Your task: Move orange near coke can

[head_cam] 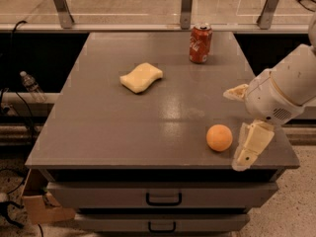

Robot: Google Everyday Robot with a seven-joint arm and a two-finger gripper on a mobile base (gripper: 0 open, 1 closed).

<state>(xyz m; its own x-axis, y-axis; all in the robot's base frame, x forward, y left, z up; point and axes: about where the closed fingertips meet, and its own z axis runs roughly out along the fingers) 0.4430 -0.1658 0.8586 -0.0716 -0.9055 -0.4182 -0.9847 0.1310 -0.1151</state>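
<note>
The orange [219,138] sits on the grey table [123,127] near its front right corner. The red coke can [200,44] stands upright at the back of the table, right of centre, far from the orange. My gripper [234,130] hangs from the white arm [286,88] at the table's right edge, just right of the orange and not touching it. It is open and empty. One pale finger [251,145] points down beside the orange; the other [236,92] sticks out to the left, higher up.
A pale yellow wavy-edged sponge [141,77] lies left of centre on the table. Drawers [163,197] run below the front edge. A railing with metal posts [186,5] stands behind the table. A plastic bottle [30,85] lies off to the left.
</note>
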